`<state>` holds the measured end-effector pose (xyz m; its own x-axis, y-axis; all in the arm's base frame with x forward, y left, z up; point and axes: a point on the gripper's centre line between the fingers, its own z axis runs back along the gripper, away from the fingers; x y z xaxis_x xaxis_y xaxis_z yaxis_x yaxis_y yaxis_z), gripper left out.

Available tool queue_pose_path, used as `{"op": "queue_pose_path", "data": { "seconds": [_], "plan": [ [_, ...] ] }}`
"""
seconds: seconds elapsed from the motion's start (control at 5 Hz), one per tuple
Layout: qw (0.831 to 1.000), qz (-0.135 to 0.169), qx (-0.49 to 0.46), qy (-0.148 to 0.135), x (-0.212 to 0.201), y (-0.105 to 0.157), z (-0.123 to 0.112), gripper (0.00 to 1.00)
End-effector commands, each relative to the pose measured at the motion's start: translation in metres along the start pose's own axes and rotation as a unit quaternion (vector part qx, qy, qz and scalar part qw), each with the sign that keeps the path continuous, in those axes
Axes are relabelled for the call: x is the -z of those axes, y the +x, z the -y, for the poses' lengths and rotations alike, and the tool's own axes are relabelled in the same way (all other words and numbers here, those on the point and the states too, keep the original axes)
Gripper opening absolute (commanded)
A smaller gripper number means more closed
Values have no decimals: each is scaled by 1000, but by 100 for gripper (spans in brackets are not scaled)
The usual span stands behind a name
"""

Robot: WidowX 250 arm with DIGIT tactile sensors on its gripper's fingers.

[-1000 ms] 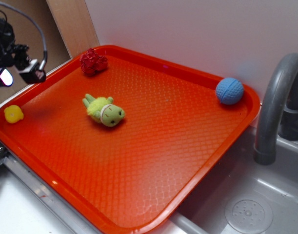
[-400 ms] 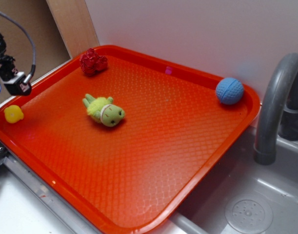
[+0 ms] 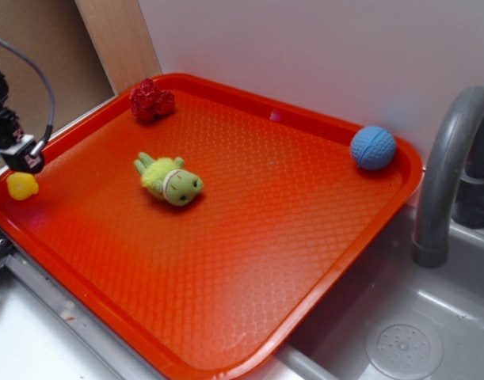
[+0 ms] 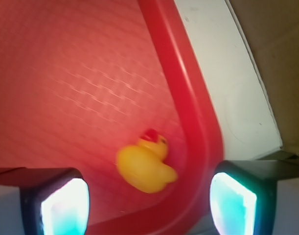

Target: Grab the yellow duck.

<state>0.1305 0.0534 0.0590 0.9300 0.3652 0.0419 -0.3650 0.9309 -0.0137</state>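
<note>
The yellow duck [image 3: 21,186] is a tiny yellow rubber toy with an orange-red beak. It lies in the left corner of the orange tray [image 3: 249,261], close to the rim. In the wrist view the duck [image 4: 145,168] lies on the tray floor between and just ahead of my two pads. My gripper [image 3: 20,158] hovers just above the duck at the frame's left edge. Its jaws are wide open and empty [image 4: 148,203].
A yellow-green plush toy [image 3: 170,180] lies mid-tray. A red crumpled object [image 3: 152,100] sits in the far corner, a blue ball [image 3: 373,147] at the right corner. The tray rim [image 4: 188,112] runs close beside the duck. A grey faucet [image 3: 451,166] and sink stand right.
My gripper has moved down and towards the left edge of the tray, ending just above the duck. The duck and other toys have not moved.
</note>
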Motion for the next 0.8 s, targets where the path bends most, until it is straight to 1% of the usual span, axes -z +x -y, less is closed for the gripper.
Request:
{"op": "queue_pose_path", "data": {
  "seconds": [0.0,0.2,0.4,0.6],
  "plan": [
    [999,39,14,-19,19,-11,-3,100],
    [999,34,18,-19,23,-9,2,100],
    [999,30,25,-10,26,-2,9,100],
    [1000,21,18,-10,28,9,9,100]
  ]
}}
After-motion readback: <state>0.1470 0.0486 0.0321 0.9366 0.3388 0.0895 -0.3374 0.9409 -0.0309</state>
